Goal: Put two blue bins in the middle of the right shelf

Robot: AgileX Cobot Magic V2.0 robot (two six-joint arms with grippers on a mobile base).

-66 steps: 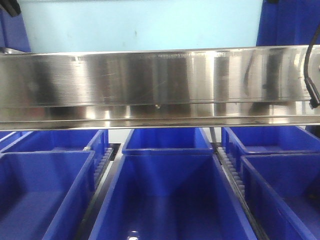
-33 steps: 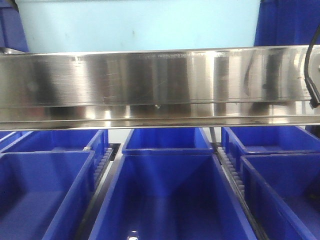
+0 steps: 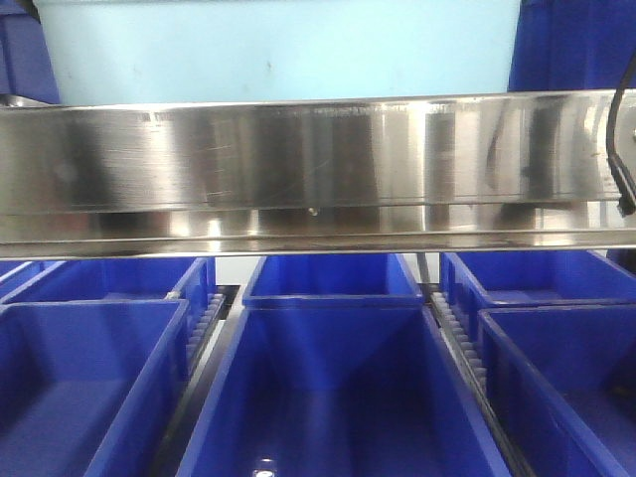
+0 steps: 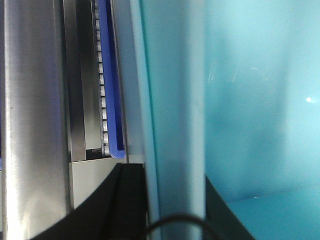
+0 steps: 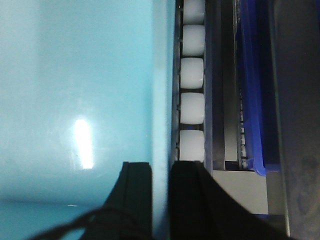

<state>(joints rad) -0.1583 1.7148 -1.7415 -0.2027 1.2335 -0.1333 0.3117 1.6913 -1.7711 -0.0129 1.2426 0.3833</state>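
Note:
A pale blue bin [image 3: 278,50] hangs above the steel shelf rail [image 3: 318,159], held between both arms. In the left wrist view my left gripper [image 4: 172,200] is shut on the bin's left wall [image 4: 175,100], one black finger [image 4: 125,200] outside and the other inside. My right gripper [image 5: 161,200] is shut on the right wall [image 5: 161,90] in the same way, with its outer finger [image 5: 195,200] over the roller track. Several dark blue bins [image 3: 338,397] fill the level under the rail. Neither gripper shows clearly in the front view.
White rollers [image 5: 192,75] run along the track beside the pale bin's right wall. Dark blue bins stand close on either side [image 4: 112,100] [image 5: 250,100]. More dark blue bins sit lower left [image 3: 89,378] and lower right [image 3: 566,368]. A black cable [image 3: 618,149] hangs at the right edge.
The pale bin has shifted slightly, and the dark parts at the top corners of the front view have slid almost out of frame. Shelf and lower bins are unchanged.

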